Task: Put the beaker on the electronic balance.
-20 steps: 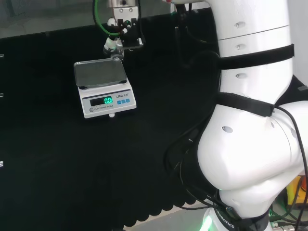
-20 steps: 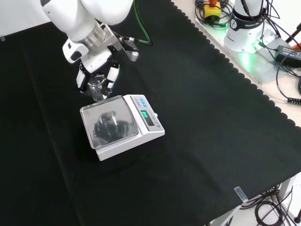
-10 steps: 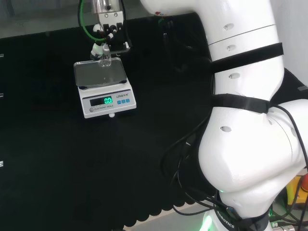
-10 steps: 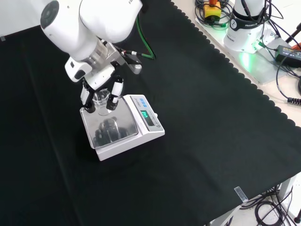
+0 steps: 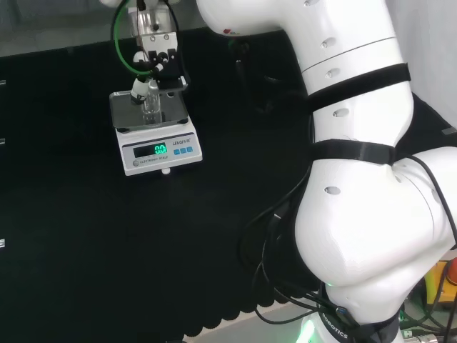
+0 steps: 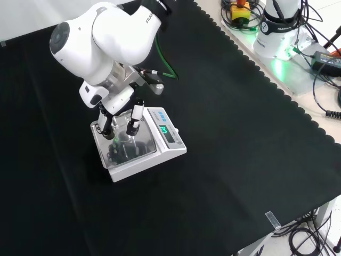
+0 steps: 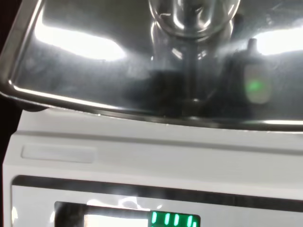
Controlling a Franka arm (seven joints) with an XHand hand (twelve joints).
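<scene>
1. The robot hand (image 6: 121, 116) hung over the electronic balance (image 6: 139, 142) on the black-clothed desk (image 6: 240, 144), its fingers (image 6: 134, 117) curled down round a small clear glass beaker (image 5: 151, 108).
2. In the head view, the beaker stood upright over the balance's steel weighing pan (image 5: 127, 113), toward the pan's right half; whether its base touched the metal could not be told.
3. In the wrist view, the beaker (image 7: 191, 19) showed close above the pan (image 7: 85, 71), mirrored in the steel, with the lit green display (image 7: 173, 220) at the balance's front.
4. Judged from this moment, the placing looked nearly done, with lowering and release left.
5. The risks: letting go while the glass was still off the pan could tip it; a finger dragging on the wall during withdrawal could topple it or slide it toward the pan's edge.
</scene>
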